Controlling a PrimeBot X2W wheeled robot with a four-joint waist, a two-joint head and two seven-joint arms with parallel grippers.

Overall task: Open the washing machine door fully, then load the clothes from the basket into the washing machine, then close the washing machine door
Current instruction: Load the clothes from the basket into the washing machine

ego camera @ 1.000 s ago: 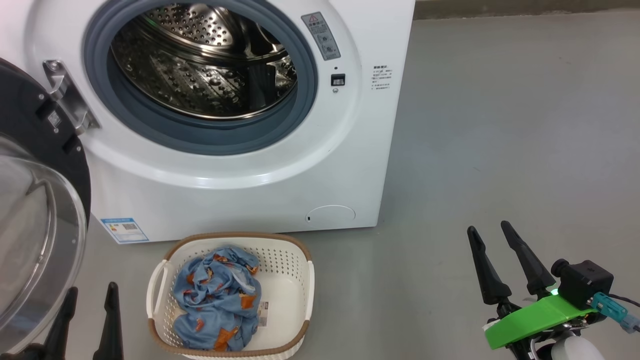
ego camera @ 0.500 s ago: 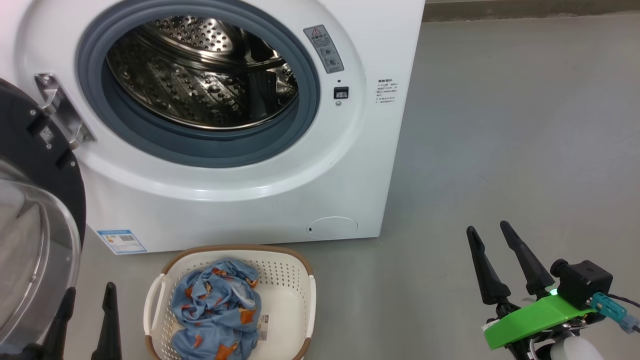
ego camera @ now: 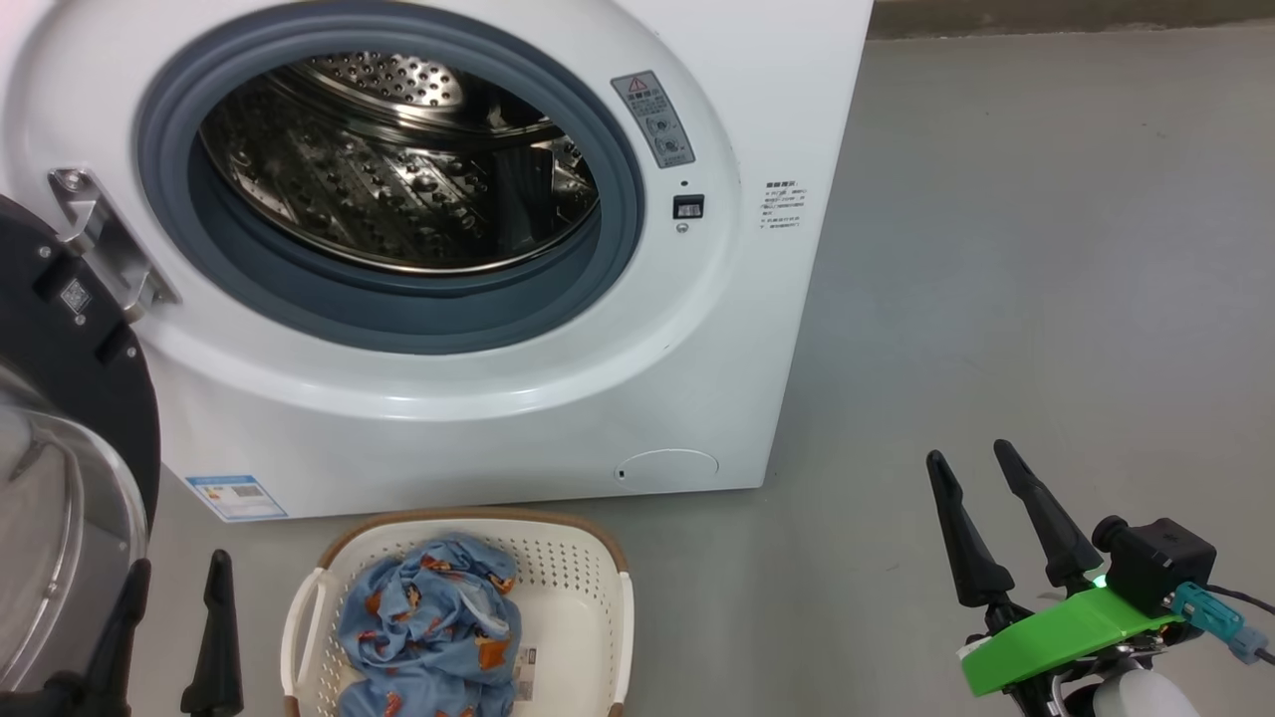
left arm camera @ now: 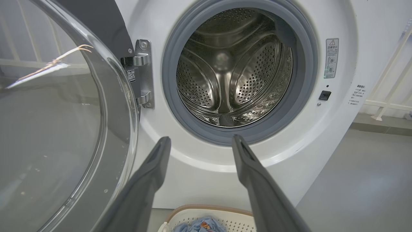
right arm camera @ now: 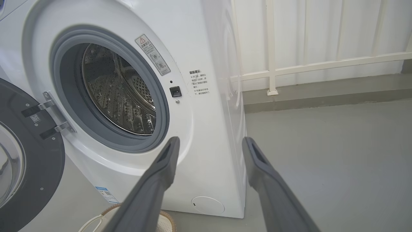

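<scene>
Pincers both gape empty: left pincer [ego camera: 179, 563] at 7 o'clock beside the washing machine door [ego camera: 70, 349], right pincer [ego camera: 968, 453] at 4. At 6 the clothes [ego camera: 428, 627] lie in the basket [ego camera: 624, 617]; the washing machine [ego camera: 498, 428] stands open at 12. Reaching carelessly, the left pincer could knock the door inward.

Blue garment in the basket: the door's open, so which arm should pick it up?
Left, probably. The left gripper hangs open just beside the basket, near the blue garment. The right gripper, also open, sits far to the right over bare floor.
</scene>
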